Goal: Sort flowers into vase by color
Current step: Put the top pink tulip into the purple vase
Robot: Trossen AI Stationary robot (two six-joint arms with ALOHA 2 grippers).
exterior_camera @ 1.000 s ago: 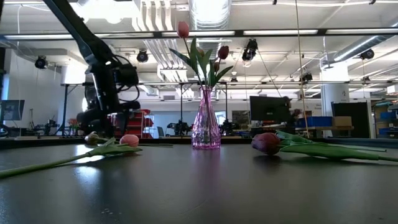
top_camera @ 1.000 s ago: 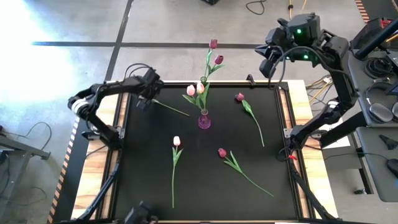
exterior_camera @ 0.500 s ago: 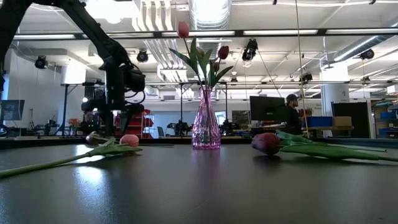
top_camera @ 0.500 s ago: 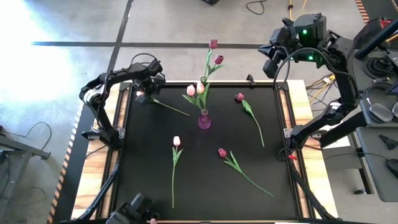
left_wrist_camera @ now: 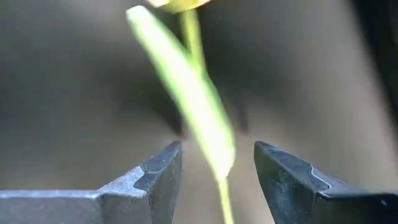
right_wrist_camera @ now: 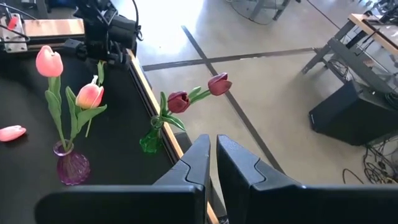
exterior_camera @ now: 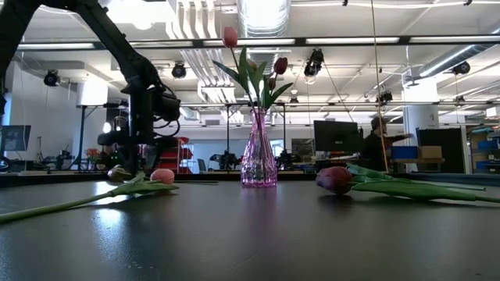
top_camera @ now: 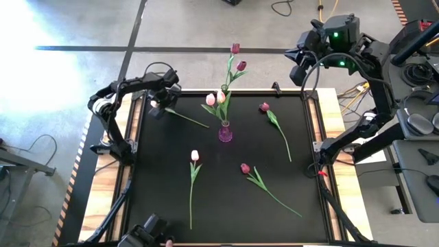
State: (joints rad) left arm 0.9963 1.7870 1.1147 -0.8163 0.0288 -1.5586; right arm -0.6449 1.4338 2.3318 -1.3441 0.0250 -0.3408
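1. The flowers are split up: two pink tulips stand in the pink vase (top_camera: 225, 133) at mid-tabletop, two maroon ones in a green vase (right_wrist_camera: 151, 140) off the far edge beyond it.
2. Four more lie flat on the black tabletop (top_camera: 164, 192): a pink tulip (top_camera: 194, 156) on the near side of the pink vase, a maroon tulip (top_camera: 245, 168) beside that one, another maroon tulip (top_camera: 264, 107) toward the right arm's side, and a stem (top_camera: 186, 119) running from the far left corner toward the pink vase.
3. The left claw (left_wrist_camera: 216, 165) is down over that stem, fingers spread, stem and leaf (left_wrist_camera: 194, 99) between them. Looks like the pick-up step!
4. Next call: close on the stem, lift, and carry it to the matching vase.
5. The right claw (right_wrist_camera: 211, 163) waits high beyond the far right corner, fingers pressed almost together, empty.
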